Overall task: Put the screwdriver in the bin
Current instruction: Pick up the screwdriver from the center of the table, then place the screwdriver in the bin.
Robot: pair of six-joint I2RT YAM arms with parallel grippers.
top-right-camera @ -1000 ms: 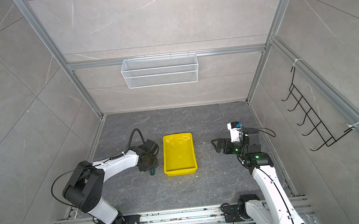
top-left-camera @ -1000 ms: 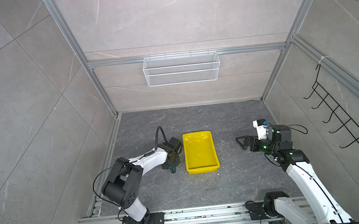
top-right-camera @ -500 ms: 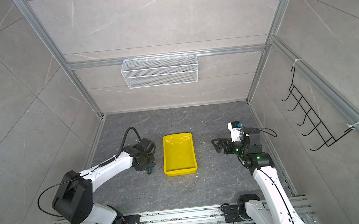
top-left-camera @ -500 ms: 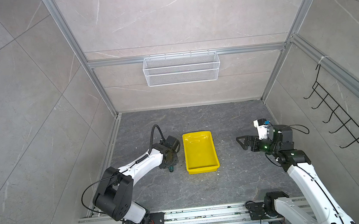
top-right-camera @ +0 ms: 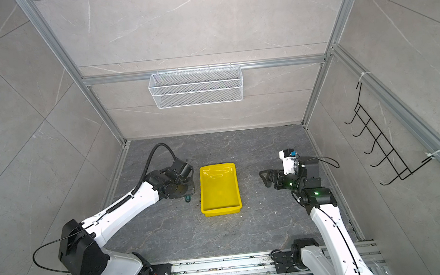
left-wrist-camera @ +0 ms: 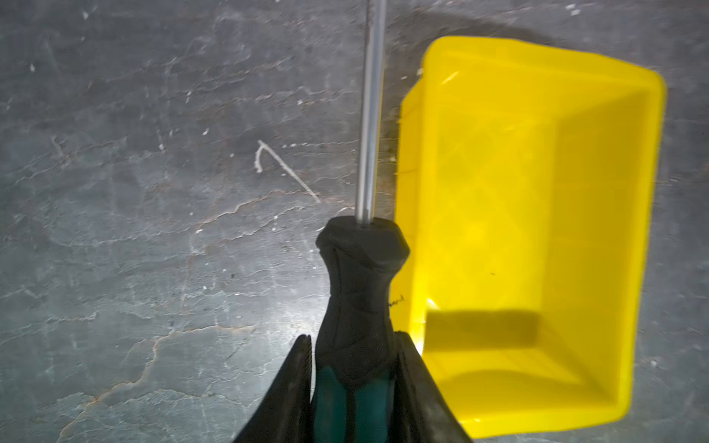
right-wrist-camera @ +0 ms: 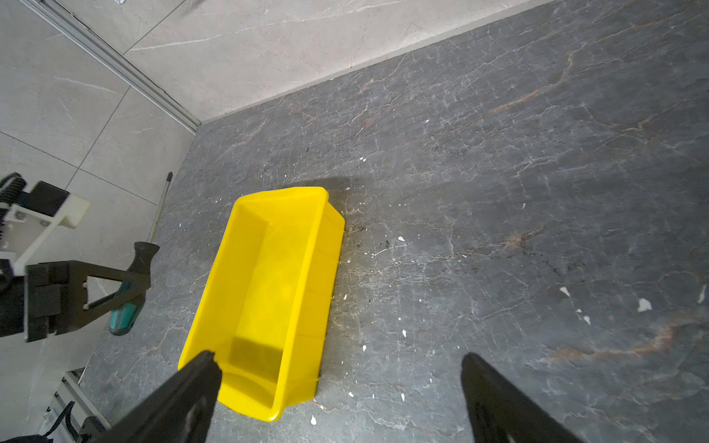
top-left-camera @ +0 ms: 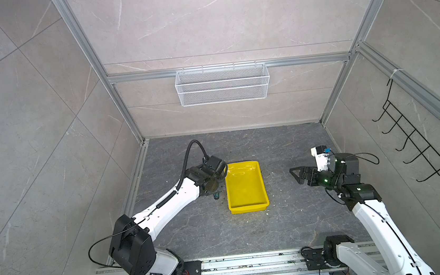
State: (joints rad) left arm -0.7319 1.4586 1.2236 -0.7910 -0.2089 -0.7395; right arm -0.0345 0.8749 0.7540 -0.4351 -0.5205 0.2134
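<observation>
Moved: left gripper (left-wrist-camera: 353, 368), clamped on screwdriver (left-wrist-camera: 358, 291), now nearer bin (left-wrist-camera: 598, 230)
Hidden: shaft tip cut off
Right gripper (right-wrist-camera: 341, 387): fingers wide

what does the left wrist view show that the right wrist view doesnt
Only the left wrist view: the left gripper from behind, jaws shut on the screwdriver handle, shaft running forward beside the bin.

Only the right wrist view: the right gripper with jaws wide open and holding nothing, the wall, and the screwdriver's whole length lifted off the floor.

Both: the yellow bin with nothing in it, the screwdriver outside it, the grey floor.
</observation>
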